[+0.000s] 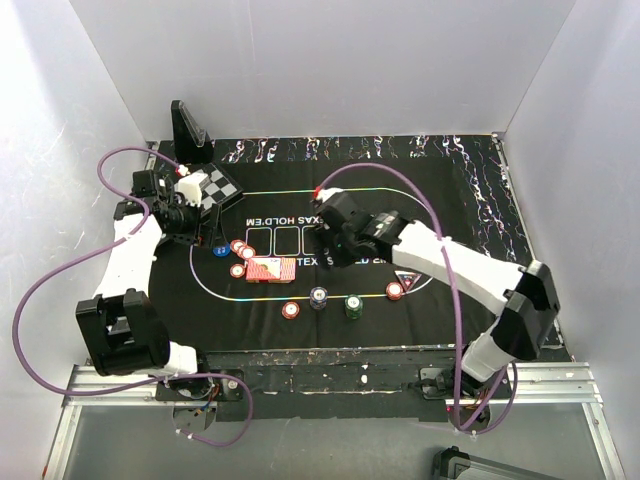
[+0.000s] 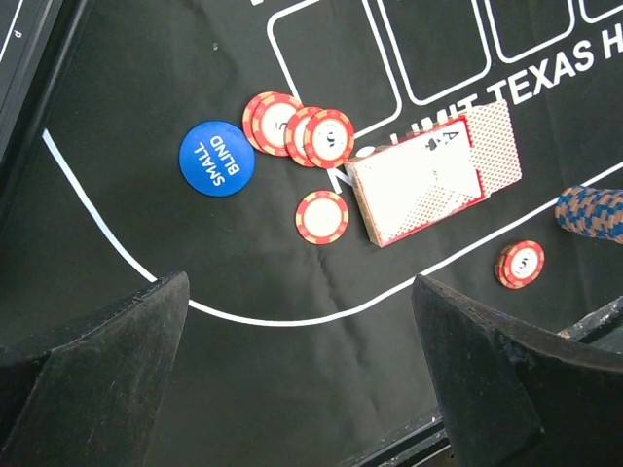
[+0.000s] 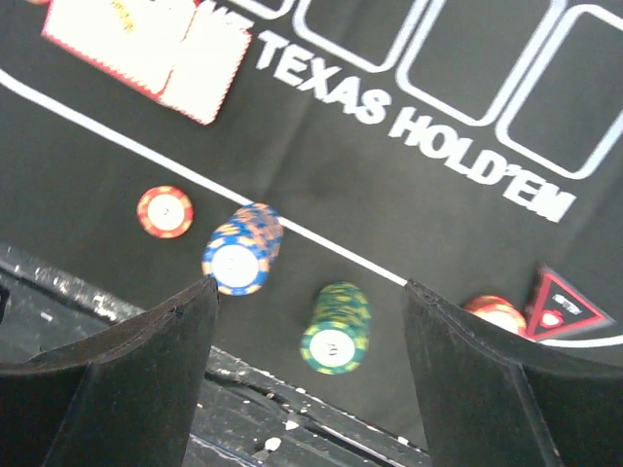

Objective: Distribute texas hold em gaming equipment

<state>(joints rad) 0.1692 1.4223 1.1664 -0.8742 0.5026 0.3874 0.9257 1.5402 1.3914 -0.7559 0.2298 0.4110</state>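
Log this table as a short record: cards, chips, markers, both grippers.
cards: card pile, ace face up on top
chips by pile: three overlapping red chips; separate red chip just clear of them
stacks: blue stack, green stack, red stack in a row; lone red chip beside blue stack
markers: blue button reading SMALL BLIND; triangle marker by red stack
left gripper: open, empty
right gripper: open, empty, over green stack
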